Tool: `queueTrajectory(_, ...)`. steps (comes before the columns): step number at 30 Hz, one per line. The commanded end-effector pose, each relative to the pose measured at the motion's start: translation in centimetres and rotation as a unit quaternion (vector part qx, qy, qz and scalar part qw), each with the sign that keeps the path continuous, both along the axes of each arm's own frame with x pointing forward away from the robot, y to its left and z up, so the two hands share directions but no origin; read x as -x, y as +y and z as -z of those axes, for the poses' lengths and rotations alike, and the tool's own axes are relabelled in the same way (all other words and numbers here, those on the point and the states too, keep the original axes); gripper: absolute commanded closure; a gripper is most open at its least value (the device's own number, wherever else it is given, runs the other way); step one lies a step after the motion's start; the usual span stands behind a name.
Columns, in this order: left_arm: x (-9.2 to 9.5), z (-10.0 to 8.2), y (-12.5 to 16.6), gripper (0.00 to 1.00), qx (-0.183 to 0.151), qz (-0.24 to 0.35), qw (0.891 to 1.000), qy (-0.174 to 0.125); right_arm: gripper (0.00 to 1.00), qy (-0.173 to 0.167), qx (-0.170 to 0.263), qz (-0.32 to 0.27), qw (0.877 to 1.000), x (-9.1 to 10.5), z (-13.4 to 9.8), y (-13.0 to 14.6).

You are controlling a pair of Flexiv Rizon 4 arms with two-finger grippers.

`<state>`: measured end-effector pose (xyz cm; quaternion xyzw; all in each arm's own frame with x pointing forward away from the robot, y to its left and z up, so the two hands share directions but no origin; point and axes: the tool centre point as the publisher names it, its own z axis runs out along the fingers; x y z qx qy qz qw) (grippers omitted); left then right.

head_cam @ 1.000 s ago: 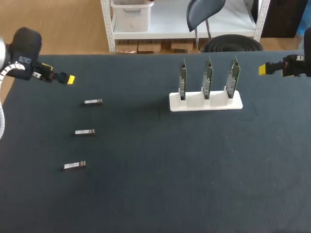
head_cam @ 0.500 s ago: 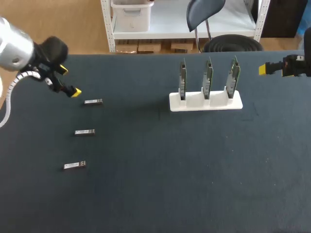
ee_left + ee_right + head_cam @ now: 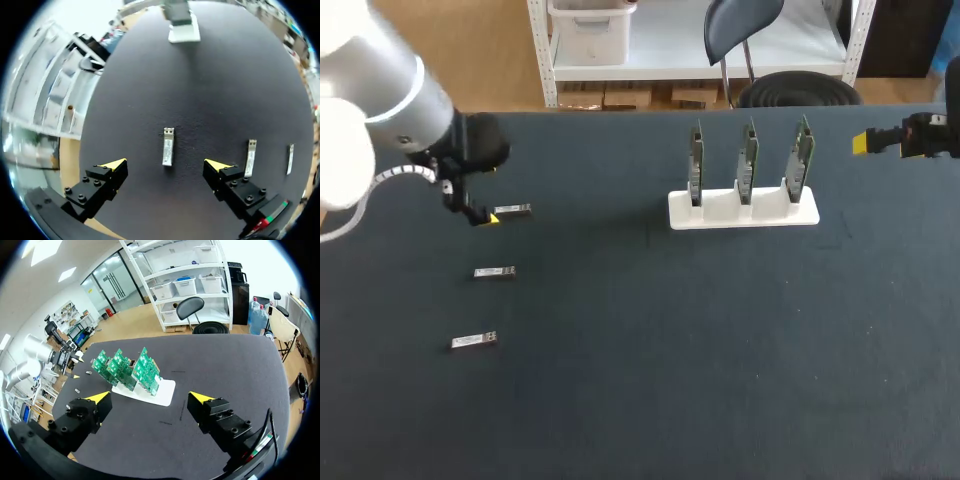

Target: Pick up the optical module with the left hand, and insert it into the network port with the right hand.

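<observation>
Left pincer [image 3: 166,163] spread wide, bare table [image 3: 200,100] on both sides of the optical module [image 3: 168,146] between its fingers. In the head view, second module [image 3: 494,272] and third module [image 3: 474,341] lie at six o'clock. Board stand [image 3: 743,209] well apart at three o'clock, free table between.

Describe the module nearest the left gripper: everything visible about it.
The module is a small, slim, silvery bar, metallic-looking, with a darker, two-holed end pointing away from the left gripper. It lies flat on the dark table, the farthest of three in a row. The open fingers stand to either side without touching it; only the table touches it.
</observation>
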<state>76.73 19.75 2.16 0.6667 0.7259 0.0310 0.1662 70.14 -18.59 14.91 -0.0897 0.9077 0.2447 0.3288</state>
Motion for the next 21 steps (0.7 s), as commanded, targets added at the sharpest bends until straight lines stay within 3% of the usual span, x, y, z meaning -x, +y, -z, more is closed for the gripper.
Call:
queueTrajectory(1,-1.3,0.1,-0.7,0.0,-0.101,0.03,0.991,0.085,0.0,0.0,0.002,0.003,1.0,0.2,-0.1,0.1)
queueTrajectory(4,-1.4,0.3,-0.8,0.0,-0.09,-0.002,0.99,0.112,0.0,0.0,0.002,0.003,1.0,0.2,-0.1,0.1)
queueTrajectory(6,-1.5,0.6,-0.8,0.0,-0.1,-0.012,0.989,0.104,0.0,0.0,0.002,0.003,1.0,0.2,-0.1,0.1)
queueTrajectory(21,-0.6,2.8,-0.7,0.0,-0.125,-0.031,0.984,0.124,0.0,0.0,0.002,0.003,1.0,0.2,-0.1,0.1)
